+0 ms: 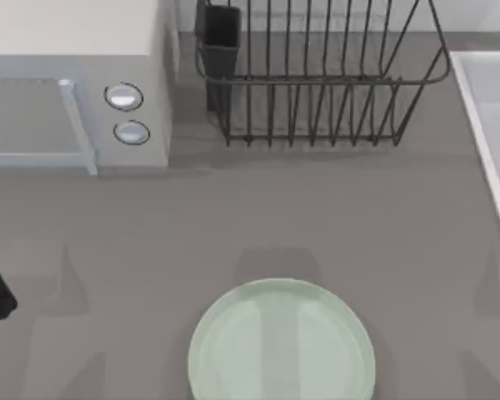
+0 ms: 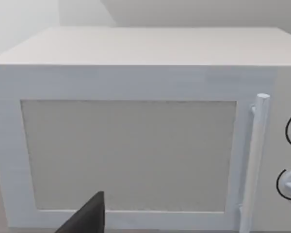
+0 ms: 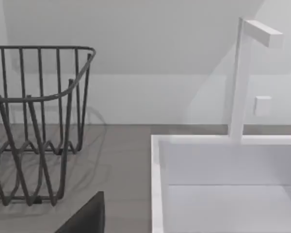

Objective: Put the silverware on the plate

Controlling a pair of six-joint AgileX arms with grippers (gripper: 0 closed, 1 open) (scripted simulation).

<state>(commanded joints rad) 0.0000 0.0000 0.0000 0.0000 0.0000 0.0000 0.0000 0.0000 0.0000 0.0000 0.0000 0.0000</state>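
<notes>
- Silverware: I cannot tell where the spoon lies, so any reach planned now would be blind. That is the main risk.
- Left pincer (image 2: 85, 219): at the tabletop's (image 1: 133, 242) far left edge, facing the microwave (image 1: 75, 83) door. I cannot tell whether it is apart or together. Judgement: a careless swing toward the middle could clip the microwave's front or its door handle (image 2: 254, 160).
- Plate (image 1: 281, 343): pale green, flat on the tabletop at the middle of the near edge, nothing on it. Task not yet begun, by my reading. It looks glossy, so a spoon dropped from height may skid off; release low.
- Dish rack (image 1: 317, 83): at the back, right of the microwave, with a dark holder (image 1: 221, 42) at its left end. If the spoon is near the wires, snagging is likely.
- Right pincer (image 3: 85, 219): looks toward the rack and the sink (image 3: 223, 194); whether apart or together I cannot tell. The sink rim and faucet (image 3: 240, 77) stand in the way of any low sweep.
</notes>
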